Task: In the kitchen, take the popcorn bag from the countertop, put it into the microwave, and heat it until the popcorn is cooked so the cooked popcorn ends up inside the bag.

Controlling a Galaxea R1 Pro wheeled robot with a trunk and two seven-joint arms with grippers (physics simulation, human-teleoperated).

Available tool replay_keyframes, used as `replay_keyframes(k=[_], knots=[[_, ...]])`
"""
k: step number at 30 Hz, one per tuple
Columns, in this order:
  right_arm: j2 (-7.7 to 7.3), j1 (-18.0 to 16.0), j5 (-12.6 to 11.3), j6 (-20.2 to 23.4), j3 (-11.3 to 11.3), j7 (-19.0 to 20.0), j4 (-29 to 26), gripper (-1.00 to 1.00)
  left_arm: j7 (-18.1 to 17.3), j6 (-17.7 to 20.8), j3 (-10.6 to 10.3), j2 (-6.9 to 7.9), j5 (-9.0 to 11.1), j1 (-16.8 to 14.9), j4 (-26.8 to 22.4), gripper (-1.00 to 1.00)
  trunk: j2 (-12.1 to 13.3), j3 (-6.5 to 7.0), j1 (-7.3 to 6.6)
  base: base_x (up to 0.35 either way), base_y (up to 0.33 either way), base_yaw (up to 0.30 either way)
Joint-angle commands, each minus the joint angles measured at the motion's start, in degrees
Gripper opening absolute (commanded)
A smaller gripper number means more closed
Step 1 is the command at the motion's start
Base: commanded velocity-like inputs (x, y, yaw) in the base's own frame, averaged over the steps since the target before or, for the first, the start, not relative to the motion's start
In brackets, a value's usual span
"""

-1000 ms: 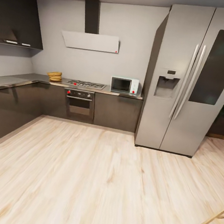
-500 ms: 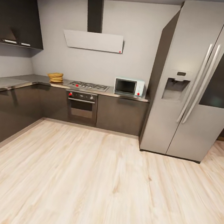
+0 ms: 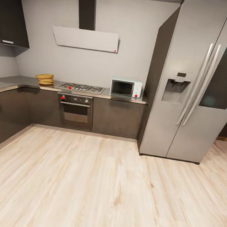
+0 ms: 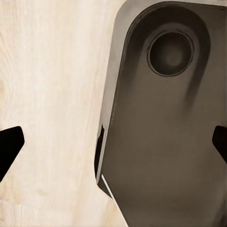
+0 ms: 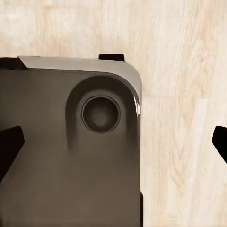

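Both grippers hang over the robot's own dark base: left gripper (image 4: 113, 142) and right gripper (image 5: 113, 142), each with its dark fingertips spread wide and nothing between them. One popcorn bag (image 3: 45, 79) sits on the countertop (image 3: 10, 81) at centre left of the head view, one microwave (image 3: 126, 88) right of the hob (image 3: 81, 87) (door seemingly closed). Likely risks: clipping the cabinets or fridge (image 3: 196, 81) on approach, or crushing the sack.
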Motion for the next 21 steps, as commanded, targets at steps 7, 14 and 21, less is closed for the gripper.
replay_keyframes(k=[7,14,21], knots=[[0.0,-0.04,0.02,-0.21,-0.11,0.06,0.05,1.0,0.01,0.01,0.31,0.01,0.0,-0.02,0.0,1.0,-0.02,-0.06,0.03,0.29,0.214,-0.109],[0.0,-0.04,0.03,-0.21,-0.1,0.07,0.04,1.0,0.01,0.01,0.31,0.01,0.0,-0.02,0.0,1.0,-0.02,-0.06,0.03,0.29,0.214,-0.268],[0.0,-0.04,0.03,-0.21,-0.11,0.08,0.04,1.0,0.01,0.01,0.31,0.0,0.01,-0.02,0.0,1.0,-0.02,-0.06,0.03,0.29,0.214,-0.146]])
